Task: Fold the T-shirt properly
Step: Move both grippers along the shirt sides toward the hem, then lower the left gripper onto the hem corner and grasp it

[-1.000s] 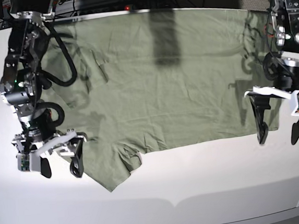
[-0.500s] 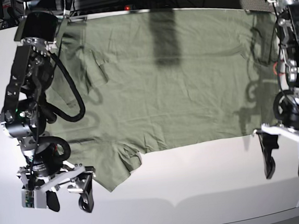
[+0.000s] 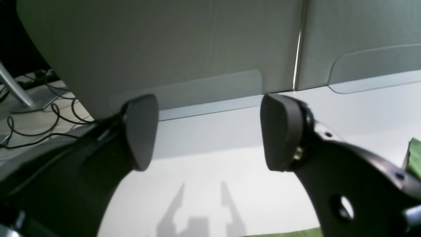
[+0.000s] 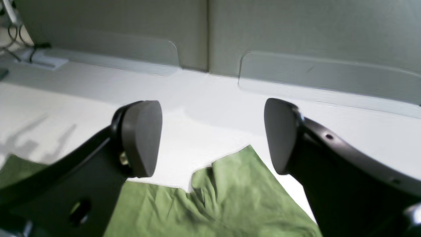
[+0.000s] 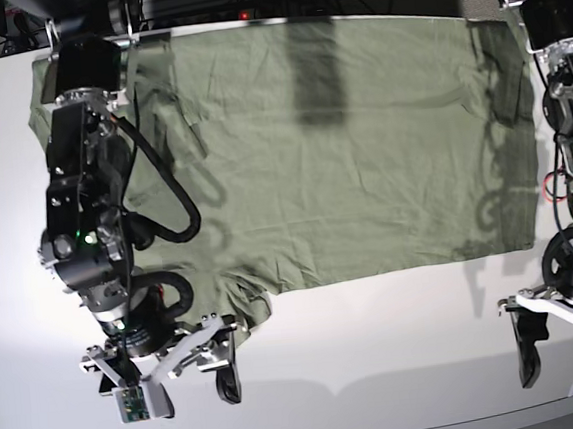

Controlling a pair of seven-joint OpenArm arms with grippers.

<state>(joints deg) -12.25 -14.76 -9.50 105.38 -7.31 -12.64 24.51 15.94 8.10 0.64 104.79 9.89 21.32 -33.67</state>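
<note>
Right gripper [image 5: 185,379] hung with jaws spread over the T-shirt [image 5: 331,150], just off its near sleeve tip; left gripper [image 5: 559,351] likewise spread, empty, above bare table [image 5: 378,337] past the hem corner. Shirt lay flat, spread across the far half of the table. Best done by lowering both onto the near edge evenly, pinching a single layer. Low clear panels [image 4: 312,79] along the table edge nearby; nothing blocking.
</note>
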